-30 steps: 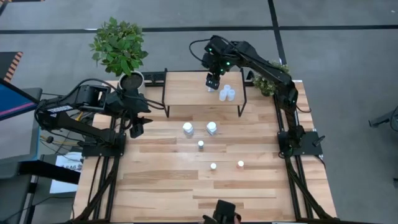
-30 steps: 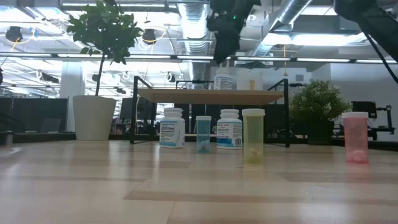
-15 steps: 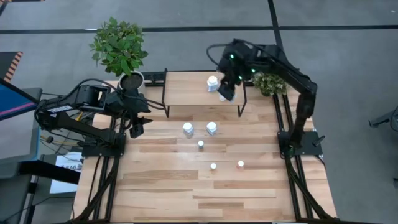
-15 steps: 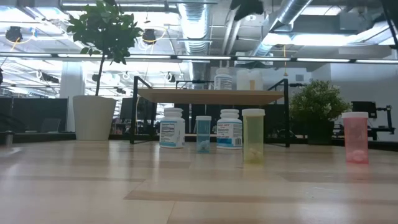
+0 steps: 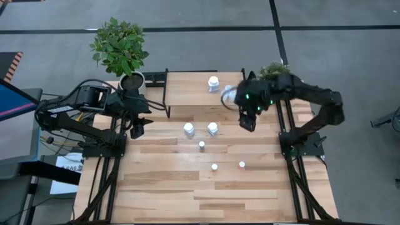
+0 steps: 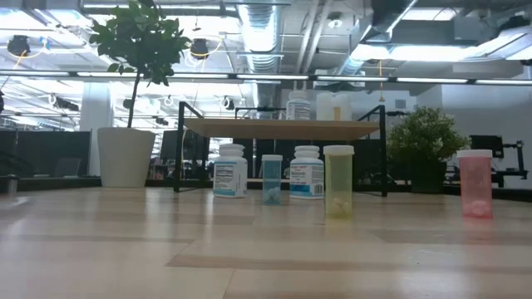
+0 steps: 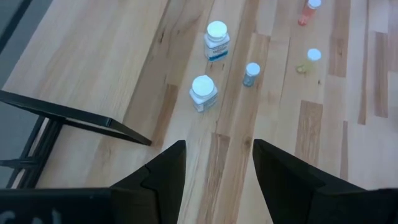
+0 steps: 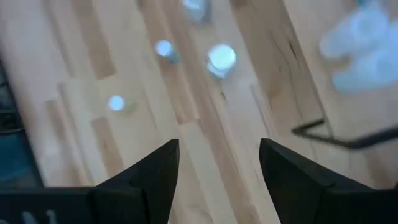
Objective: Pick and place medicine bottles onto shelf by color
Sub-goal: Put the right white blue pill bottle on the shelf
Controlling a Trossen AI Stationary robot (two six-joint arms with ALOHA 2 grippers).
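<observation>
The shelf (image 5: pixel 194 94) stands at the table's far middle. On it are one white bottle (image 5: pixel 214 83) and a cluster of pale-blue bottles (image 5: pixel 227 94), partly hidden by my right arm. Two white bottles (image 5: pixel 189 130) (image 5: pixel 213 129), a small blue one (image 5: pixel 202 145), a yellowish one (image 5: pixel 214 167) and a pink-red one (image 5: pixel 241 165) stand on the table in front of the shelf. My right gripper (image 5: pixel 248 120) is open and empty, above the table off the shelf's near right corner. My left gripper (image 5: pixel 137 129) is open and empty at the table's left.
A potted plant (image 5: pixel 120 50) stands at the table's far left corner, and a smaller plant (image 5: pixel 272 74) at the far right. The shelf's black legs (image 5: pixel 167 103) reach down to the table. Bare tabletop lies along the near edge (image 5: pixel 206 200).
My right gripper has gone from above the shelf's far part toward the table's right and near side, past the shelf's right end, and has risen to the top edge of the low view. The white bottle it hovered over stays standing on the shelf.
</observation>
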